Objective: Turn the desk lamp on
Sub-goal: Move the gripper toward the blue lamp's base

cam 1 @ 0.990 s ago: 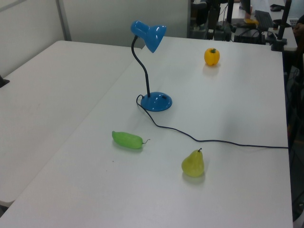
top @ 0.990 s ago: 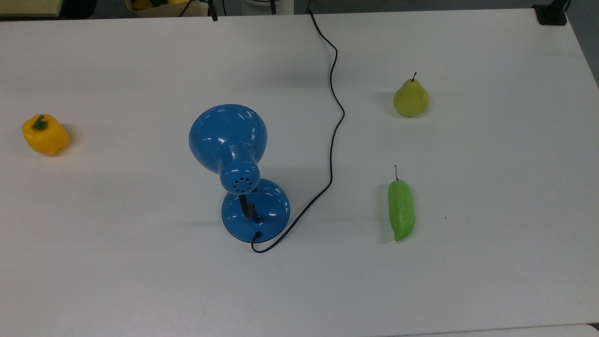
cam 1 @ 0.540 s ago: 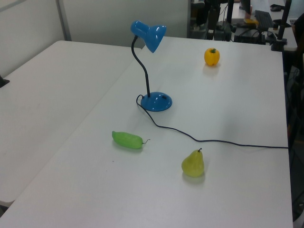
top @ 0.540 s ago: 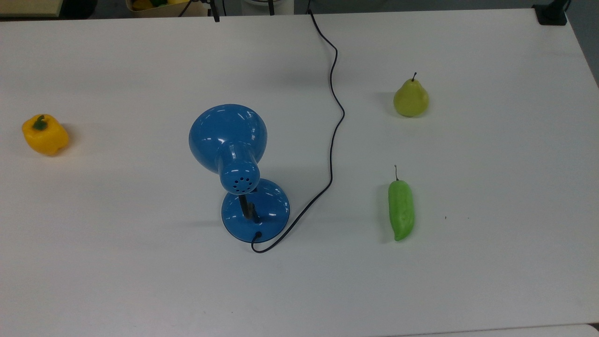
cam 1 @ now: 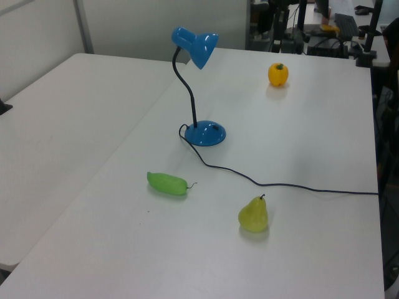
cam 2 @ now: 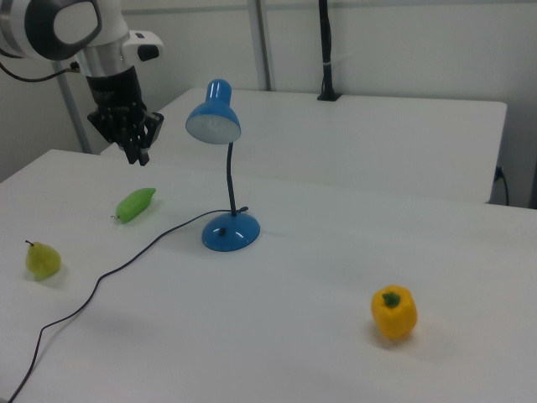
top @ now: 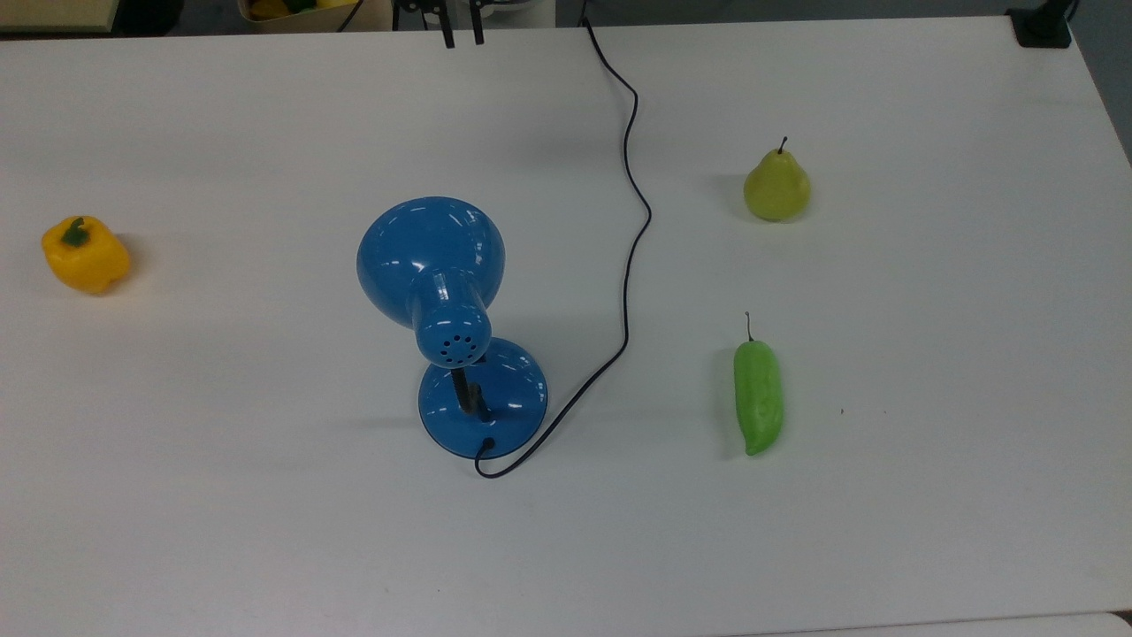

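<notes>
The blue desk lamp [top: 451, 341] stands near the middle of the white table [top: 929, 513]. Its round base [top: 508, 398] sits flat on the table. Its bell-shaped shade [cam 2: 213, 118] is up high on a thin bent neck [cam 1: 187, 93]. In the top view, the shade leans toward 11 o'clock from the base. A thin black cord [top: 630, 230] leaves the base and runs away toward 12 o'clock, off the table's far edge.

The gripper [cam 2: 137, 154] hangs in the air, well apart from the lamp. In the right view it is at about 9 o'clock from the shade. Its two fingers point down with a small gap between them, and they hold nothing.

In the top view, a yellow bell pepper [top: 85, 255] lies at 9 o'clock from the lamp. A yellow-green pear [top: 776, 186] stands at 2 o'clock. A green chili pepper [top: 758, 396] lies at 3 o'clock.
</notes>
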Controlling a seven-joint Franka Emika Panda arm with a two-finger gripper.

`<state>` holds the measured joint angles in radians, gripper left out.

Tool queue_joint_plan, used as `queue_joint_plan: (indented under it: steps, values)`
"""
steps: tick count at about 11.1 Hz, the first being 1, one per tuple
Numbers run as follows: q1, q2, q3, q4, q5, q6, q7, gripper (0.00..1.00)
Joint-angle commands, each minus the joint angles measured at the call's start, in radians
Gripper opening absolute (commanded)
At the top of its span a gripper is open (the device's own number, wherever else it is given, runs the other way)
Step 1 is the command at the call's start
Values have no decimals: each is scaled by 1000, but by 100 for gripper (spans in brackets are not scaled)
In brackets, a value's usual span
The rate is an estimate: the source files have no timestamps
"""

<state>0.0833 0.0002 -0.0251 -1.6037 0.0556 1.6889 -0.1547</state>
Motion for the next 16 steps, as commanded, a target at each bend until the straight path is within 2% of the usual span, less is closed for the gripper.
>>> queue_joint_plan:
  steps: [1, 2, 3, 12, 16]
  values:
    - [9, -11, -3, -22, 7, 20, -26, 17]
    - [10, -9, -3, -22, 7, 18, -35, 14]
    - [10, -12, -3, -27, 7, 17, -36, 0]
    - [6, -13, -3, -44, 30, 11, -26, 0]
    - [9, 18, 5, -100, 0, 28, -29, 0]
